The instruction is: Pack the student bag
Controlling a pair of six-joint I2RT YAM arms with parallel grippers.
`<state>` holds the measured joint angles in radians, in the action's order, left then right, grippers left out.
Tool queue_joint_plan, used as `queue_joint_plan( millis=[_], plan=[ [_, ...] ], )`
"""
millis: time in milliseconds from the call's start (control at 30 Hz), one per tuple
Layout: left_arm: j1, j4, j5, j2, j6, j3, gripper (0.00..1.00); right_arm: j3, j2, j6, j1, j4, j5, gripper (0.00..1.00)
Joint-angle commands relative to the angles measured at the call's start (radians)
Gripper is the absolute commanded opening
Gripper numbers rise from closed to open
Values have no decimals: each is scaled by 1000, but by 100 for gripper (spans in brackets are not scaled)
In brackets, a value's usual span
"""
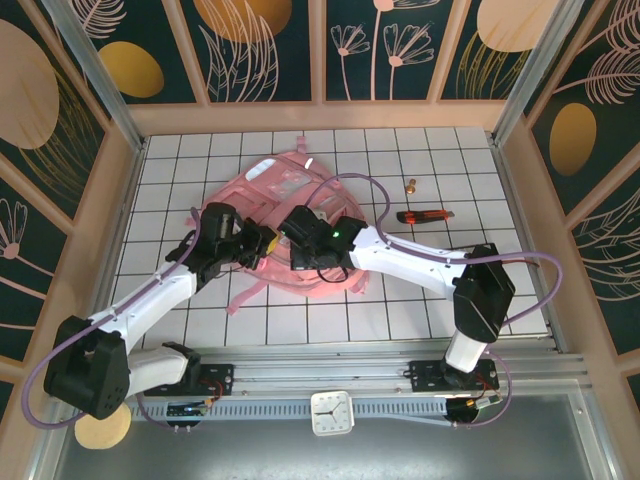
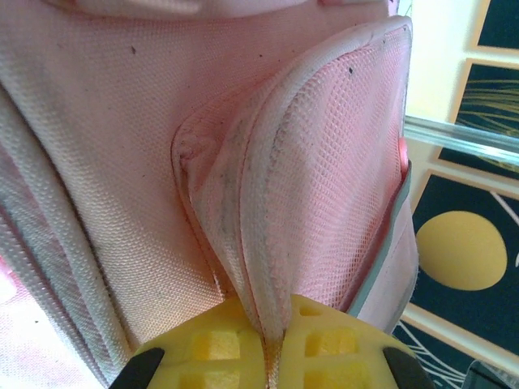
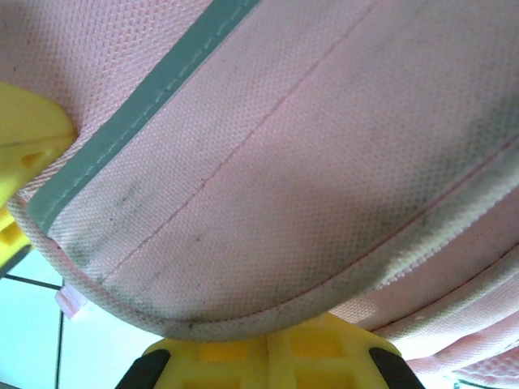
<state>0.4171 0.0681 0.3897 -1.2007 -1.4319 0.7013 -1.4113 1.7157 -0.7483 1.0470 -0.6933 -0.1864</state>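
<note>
Pinching student bag [image 1: 285,185] edges: left gripper [image 2: 272,352], seemingly right gripper [image 1: 286,227].

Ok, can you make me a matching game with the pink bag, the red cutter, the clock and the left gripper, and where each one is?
Things:
1. student bag
2. red cutter
3. clock
4. left gripper

Places or states:
A. lying to the bag's right
B. pinching a pink fold
C. spread out in the middle
D. at the very near edge

Pairs: 1-C, 2-A, 3-D, 4-B
</note>
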Motion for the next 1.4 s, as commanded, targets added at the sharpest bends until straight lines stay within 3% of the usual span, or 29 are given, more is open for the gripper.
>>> queue_joint_plan(
  millis=[0,600,733,1067,1300,1367],
  plan=[
    [-17,-36,79,15,97,79,0,3,-2,88,-13,-140,-68,0],
    [-100,128,79,60,250,71,0,30,-58,232,-116,-124,-5,0],
    [-104,164,62,42,294,97,0,34,-66,236,-113,-111,30,0],
    [-128,411,-82,-39,577,265,0,62,-142,172,-75,-135,63,0],
    [-146,479,-108,-52,646,320,0,40,-102,153,-39,-107,95,0],
    [-146,481,-90,-32,631,305,15,24,-77,163,-39,-95,106,0]
  ],
)
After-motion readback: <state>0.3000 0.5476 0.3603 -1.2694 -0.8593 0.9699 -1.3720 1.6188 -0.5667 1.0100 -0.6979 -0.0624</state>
